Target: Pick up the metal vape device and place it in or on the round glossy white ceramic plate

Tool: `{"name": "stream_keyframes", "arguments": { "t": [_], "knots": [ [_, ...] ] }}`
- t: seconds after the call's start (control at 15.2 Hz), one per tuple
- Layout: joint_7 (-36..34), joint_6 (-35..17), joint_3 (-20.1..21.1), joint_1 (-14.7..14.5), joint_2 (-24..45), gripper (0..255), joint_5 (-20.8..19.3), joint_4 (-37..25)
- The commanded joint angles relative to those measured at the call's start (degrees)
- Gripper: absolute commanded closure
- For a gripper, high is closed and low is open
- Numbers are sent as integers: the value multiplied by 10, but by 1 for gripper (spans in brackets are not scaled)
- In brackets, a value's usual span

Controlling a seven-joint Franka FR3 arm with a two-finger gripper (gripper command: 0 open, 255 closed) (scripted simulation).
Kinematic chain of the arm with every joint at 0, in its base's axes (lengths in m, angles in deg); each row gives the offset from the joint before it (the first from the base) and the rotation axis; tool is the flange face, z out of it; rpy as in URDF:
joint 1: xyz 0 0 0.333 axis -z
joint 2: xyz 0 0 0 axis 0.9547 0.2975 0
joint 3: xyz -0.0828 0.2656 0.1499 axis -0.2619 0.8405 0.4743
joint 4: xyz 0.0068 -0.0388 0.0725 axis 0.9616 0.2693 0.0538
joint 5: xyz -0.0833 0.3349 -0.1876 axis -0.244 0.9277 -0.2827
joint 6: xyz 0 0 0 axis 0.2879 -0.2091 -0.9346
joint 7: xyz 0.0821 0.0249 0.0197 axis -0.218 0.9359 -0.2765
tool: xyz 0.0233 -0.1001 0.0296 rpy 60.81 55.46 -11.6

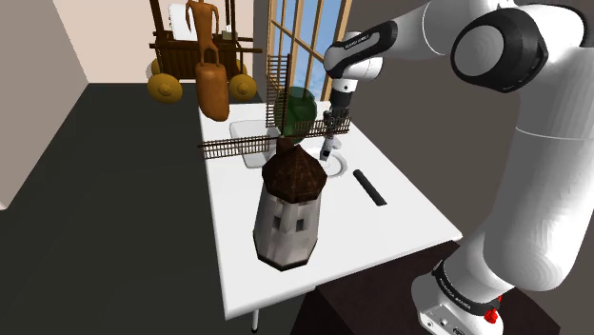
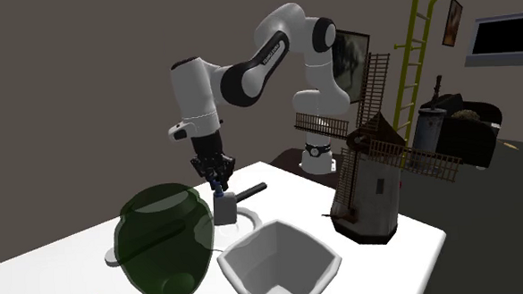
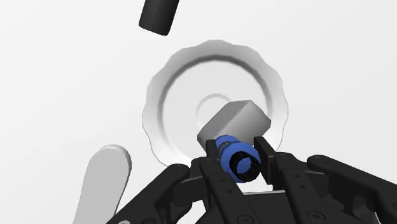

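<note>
The pick-up looks done: the gripper (image 3: pixel 235 147), clamped on the grey, blue-capped vape device (image 3: pixel 236 118), holds it over the white plate (image 3: pixel 156 108) near the table's (image 1: pixel 233 219) shoulder-view-right edge, so lowering and release remain.

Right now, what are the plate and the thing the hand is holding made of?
The vape device: matte grey body, perhaps metal; blue tip, maybe plastic. The plate: plain white, softly shaded, scalloped rim; possibly ceramic, but unsure.
</note>
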Motion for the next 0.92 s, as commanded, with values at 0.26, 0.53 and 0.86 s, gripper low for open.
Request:
{"name": "stream_keyframes", "arguments": {
  "t": [0.26, 0.53, 0.86],
  "knots": [
    [7, -26, 3, 3, 17, 255, 8, 10],
    [7, -26, 3, 3, 17, 255, 8, 10],
    [7, -26, 3, 3, 17, 0, 7, 10]
  ]
}}
